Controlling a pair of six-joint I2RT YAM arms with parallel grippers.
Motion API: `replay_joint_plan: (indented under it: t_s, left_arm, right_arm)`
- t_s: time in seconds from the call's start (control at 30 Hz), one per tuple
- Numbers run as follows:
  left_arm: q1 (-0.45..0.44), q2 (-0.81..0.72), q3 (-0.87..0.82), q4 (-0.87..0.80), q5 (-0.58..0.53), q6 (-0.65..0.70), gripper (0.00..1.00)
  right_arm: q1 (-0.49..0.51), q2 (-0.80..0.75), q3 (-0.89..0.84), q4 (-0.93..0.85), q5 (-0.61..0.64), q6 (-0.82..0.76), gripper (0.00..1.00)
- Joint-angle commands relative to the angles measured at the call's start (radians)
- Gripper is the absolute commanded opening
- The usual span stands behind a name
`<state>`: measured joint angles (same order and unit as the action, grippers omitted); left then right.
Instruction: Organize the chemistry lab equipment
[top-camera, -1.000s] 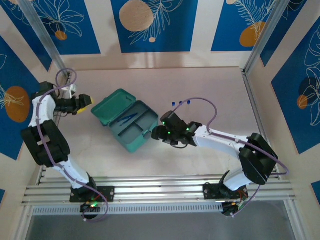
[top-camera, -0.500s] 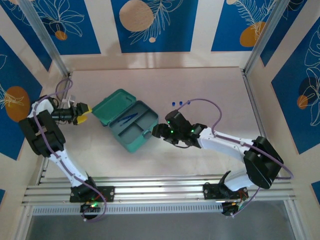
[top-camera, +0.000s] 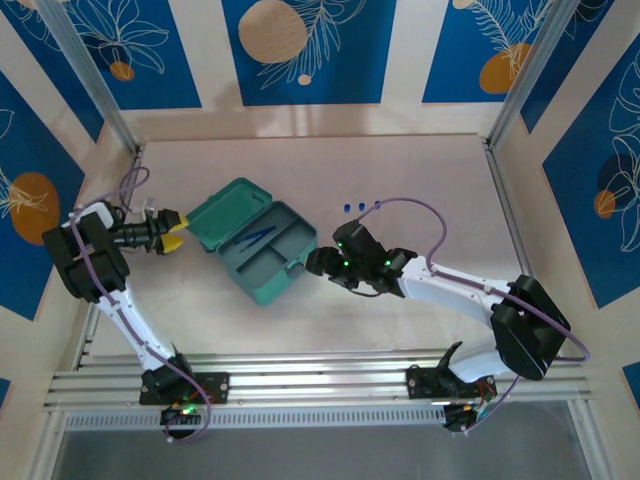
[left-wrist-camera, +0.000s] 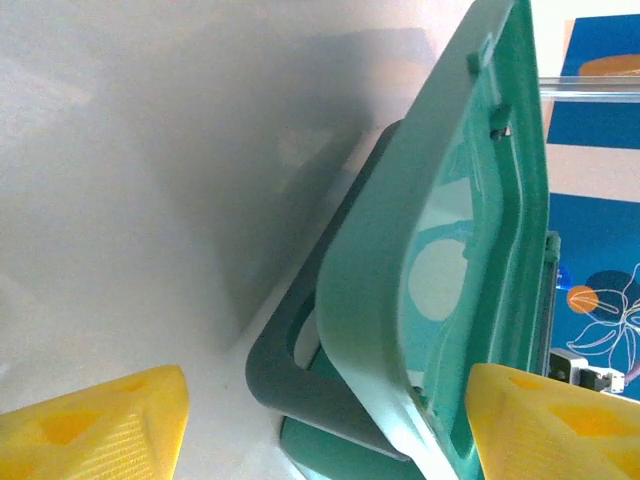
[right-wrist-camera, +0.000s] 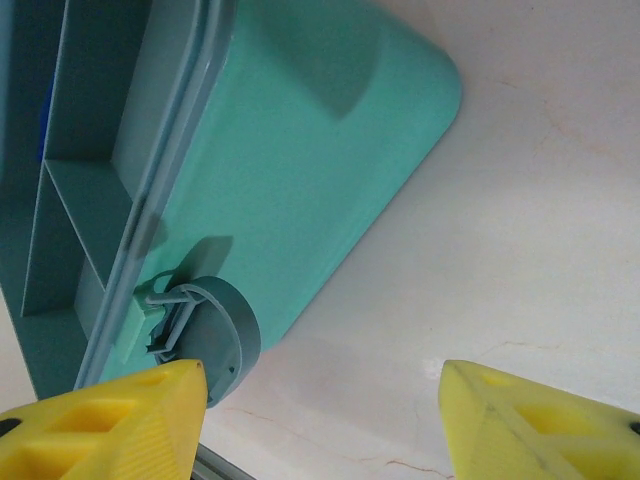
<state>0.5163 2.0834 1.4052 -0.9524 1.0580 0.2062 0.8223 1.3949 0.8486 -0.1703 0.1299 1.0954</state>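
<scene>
**Item 1: left gripper** (top-camera: 174, 229). The jaws are wide with nothing between them. I have it lying low and level, aimed at the raised lid (left-wrist-camera: 440, 250) of the teal case (top-camera: 222, 210). On the left wrist view the lid's edge stands just ahead of the jaws, close to the right-hand yellow finger (left-wrist-camera: 550, 425) and well away from the other. I read this as a stand-off for steadying or pushing the lid, not a grip.

**Item 2: teal case.** It sits open on the table (top-camera: 420, 170) between my two grippers, lid toward the left jaws and body toward the right jaws. I take it that it is open so the equipment can go in.

**Item 3: dark-green divided tray** (top-camera: 255, 268). It is seated in the case body.

**Item 4: blue tweezers** (top-camera: 258, 236). They lie in the tray compartment on the lid side, the far side from the right jaws. I count them as already stowed.

**Item 5: right gripper** (right-wrist-camera: 322, 420). The jaws are apart and empty. The case's outer wall lies just ahead of them, and a round grey fitting (right-wrist-camera: 215, 335) sits beside the left-hand finger. I cannot tell whether anything touches. It is probably placed here to brace the case's corner.

**Item 6: three tubes with blue caps** (top-camera: 361, 205). They are on the table behind and to one side of the right jaws, apart from the case. They are not yet stowed, and in my judgement they come next.
</scene>
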Motion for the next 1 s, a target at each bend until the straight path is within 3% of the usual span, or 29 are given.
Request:
replay_joint_plan:
  t_s: [0.0,0.4,0.97]
  left_arm:
    - [-0.019,-0.004,0.008,0.040,0.037,-0.026,0.73]
    - [-0.076,-0.006,0.006,0.154,0.121,-0.171,0.74]
    - [-0.113,-0.092,-0.020,0.201,0.152,-0.245,0.74]
  right_arm:
    - [0.000,-0.024,-0.010,0.009,-0.016,0.006,0.64]
    - [0.012,-0.045,-0.039,0.015,0.005,0.015,0.63]
    - [0.018,-0.071,-0.055,0.006,0.010,0.010,0.64]
